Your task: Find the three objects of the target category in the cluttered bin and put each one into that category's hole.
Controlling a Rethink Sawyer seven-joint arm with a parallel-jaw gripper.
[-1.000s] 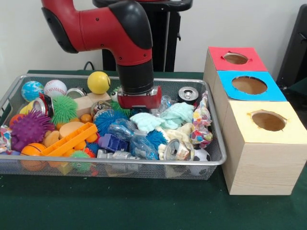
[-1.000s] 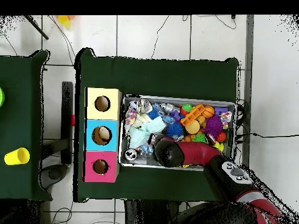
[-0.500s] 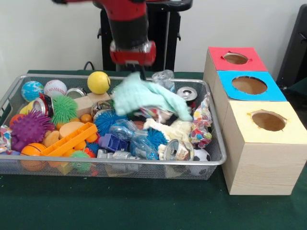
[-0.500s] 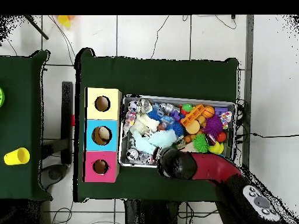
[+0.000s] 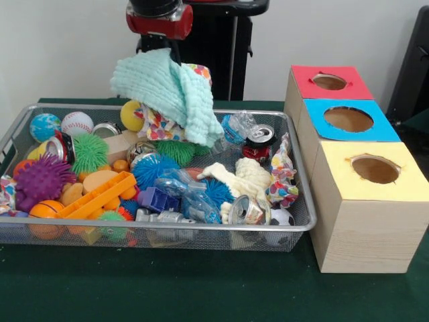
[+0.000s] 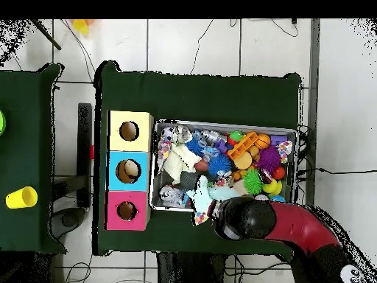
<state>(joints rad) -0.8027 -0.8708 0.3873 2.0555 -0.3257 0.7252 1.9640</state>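
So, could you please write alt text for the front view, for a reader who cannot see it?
A red gripper holds a mint-green cloth lifted above a wire bin crowded with balls, cans and toys. Beside the bin stand three wooden boxes with round holes: red, blue, yellow.

You can't see the gripper (image 5: 175, 54)'s fingertips: the mint cloth (image 5: 169, 90) covers them at 6 o'clock below the wrist. The arm (image 5: 157, 12) is cut off by the front view's top edge. A patterned cloth (image 5: 161, 124) shows only partly under the mint one. Overhead, the arm hides the bin (image 6: 297, 158)'s 6 o'clock rim.
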